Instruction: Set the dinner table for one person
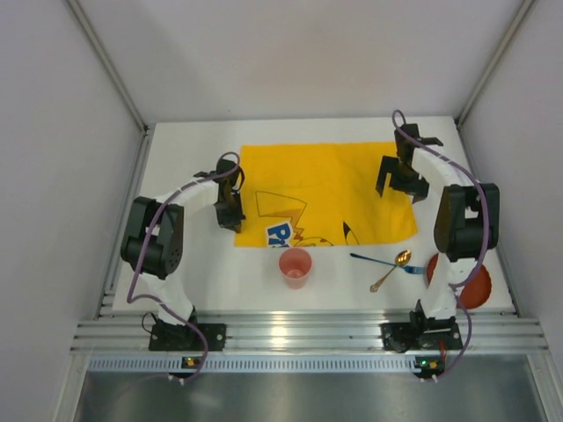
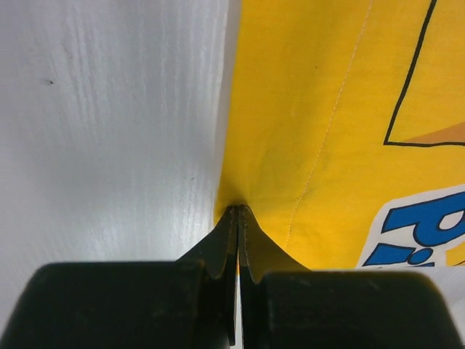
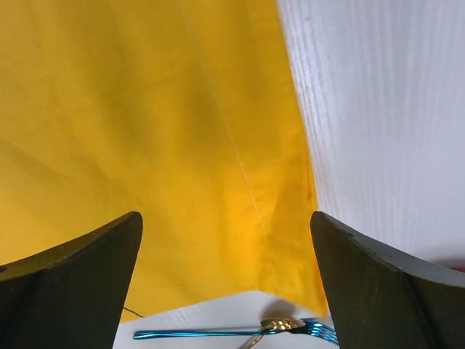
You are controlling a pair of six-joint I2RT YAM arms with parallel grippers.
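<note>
A yellow cartoon-printed cloth mat lies spread on the white dinner table. My left gripper is shut on the mat's left edge near its front corner; the left wrist view shows the fingertips pinching the yellow cloth where it meets the tabletop. My right gripper is open above the mat's right edge, holding nothing; the mat covers the left and middle of the right wrist view. A pink cup, a blue fork, a gold spoon and a red plate sit near the front.
The fork and spoon bowl show just past the mat's front edge in the right wrist view. A ribbed aluminium rail runs along the near edge. Grey walls enclose the table on three sides.
</note>
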